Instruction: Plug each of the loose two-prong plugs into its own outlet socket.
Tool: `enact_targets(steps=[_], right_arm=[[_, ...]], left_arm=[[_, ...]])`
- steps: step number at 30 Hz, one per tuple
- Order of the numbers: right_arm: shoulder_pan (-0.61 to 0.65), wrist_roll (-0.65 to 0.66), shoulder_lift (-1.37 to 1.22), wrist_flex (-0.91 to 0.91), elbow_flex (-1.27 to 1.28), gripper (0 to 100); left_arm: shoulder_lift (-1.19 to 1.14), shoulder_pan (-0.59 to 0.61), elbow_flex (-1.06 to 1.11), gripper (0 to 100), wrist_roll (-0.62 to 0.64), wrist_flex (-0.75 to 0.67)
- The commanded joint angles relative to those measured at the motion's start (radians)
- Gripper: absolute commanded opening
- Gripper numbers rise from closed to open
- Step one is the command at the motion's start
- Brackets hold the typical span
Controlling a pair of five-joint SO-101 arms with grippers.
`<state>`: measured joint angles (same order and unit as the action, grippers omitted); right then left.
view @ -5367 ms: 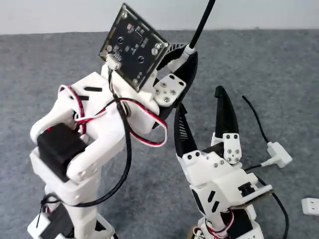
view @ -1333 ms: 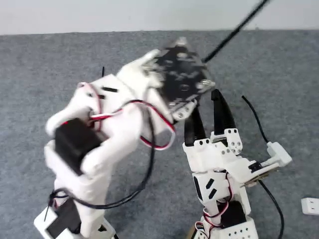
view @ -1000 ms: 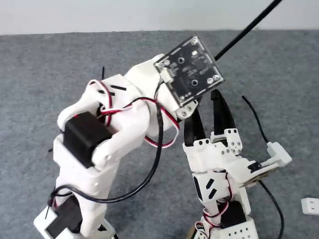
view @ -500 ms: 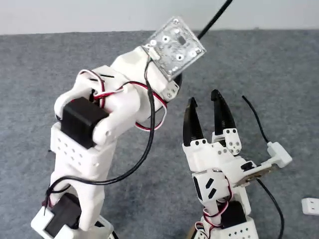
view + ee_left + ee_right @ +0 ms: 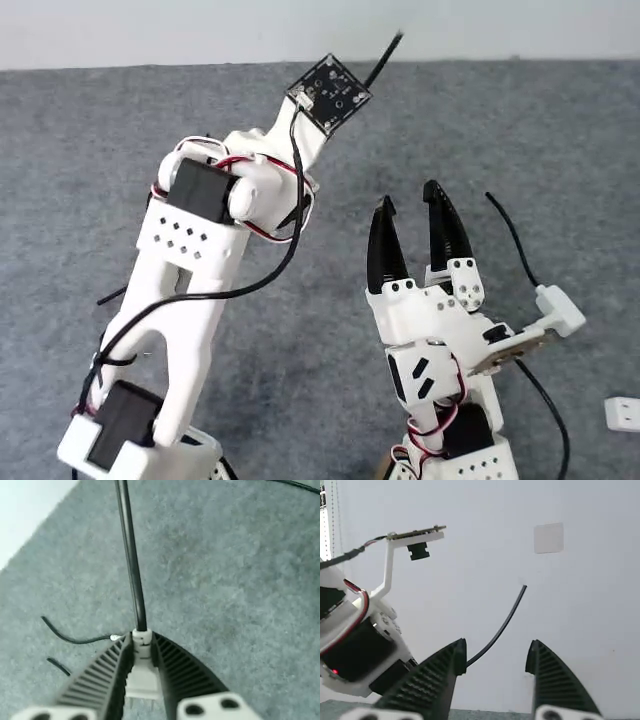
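While the white two-prong plug [image 5: 141,676] sits clamped between the left gripper's [image 5: 142,641] jaws, its black cord [image 5: 131,555] runs out past the fingertips, clear of the grey mat [image 5: 240,580] — a hold that likely leaves the prongs free. A second plug [image 5: 558,310] lies on the mat near the right gripper [image 5: 410,215], whose jaws stand apart and hold nothing.
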<state>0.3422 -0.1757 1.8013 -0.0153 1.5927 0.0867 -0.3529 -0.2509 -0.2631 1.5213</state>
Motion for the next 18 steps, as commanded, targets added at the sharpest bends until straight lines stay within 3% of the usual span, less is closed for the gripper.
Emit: enact_targets(steps=[1,11,18], right_arm=[[0.008,0.012,0.015,0.004,-0.020,19.9],[0.013,0.014,0.015,0.004,-0.018,19.9],[0.013,0.017,0.013,0.004,-0.018,19.9]], left_arm=[[0.017,0.009,-0.033,1,0.006,-0.037],[0.015,0.190,0.081,1,0.006,-0.110],[0.017,0.196,0.090,1,0.006,-0.061]])
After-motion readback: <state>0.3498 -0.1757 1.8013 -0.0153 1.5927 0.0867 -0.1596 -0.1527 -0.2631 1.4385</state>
